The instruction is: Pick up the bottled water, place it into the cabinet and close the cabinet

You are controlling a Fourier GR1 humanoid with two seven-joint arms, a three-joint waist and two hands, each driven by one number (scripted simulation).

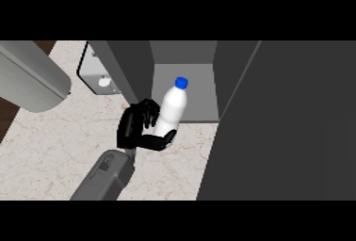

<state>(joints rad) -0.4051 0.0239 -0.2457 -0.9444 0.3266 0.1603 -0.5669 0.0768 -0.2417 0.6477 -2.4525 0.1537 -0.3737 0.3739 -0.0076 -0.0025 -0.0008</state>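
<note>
The bottled water [172,107] is white with a blue cap [182,83]. My left hand [133,128] is shut round its lower part, fingers on the far side and thumb on the near side. The bottle stands at the mouth of the dark cabinet: its cap shows against the grey inner floor [198,96], its base over the counter by the cabinet's front edge. The cabinet's door [292,132] is swung open and fills the right of the view. My right hand does not show.
Marble counter [62,150] spreads left of and below the hand. A large grey rounded body [31,77] lies at the upper left. A small white plate with a round knob [97,75] sits beside the cabinet's left wall [132,70].
</note>
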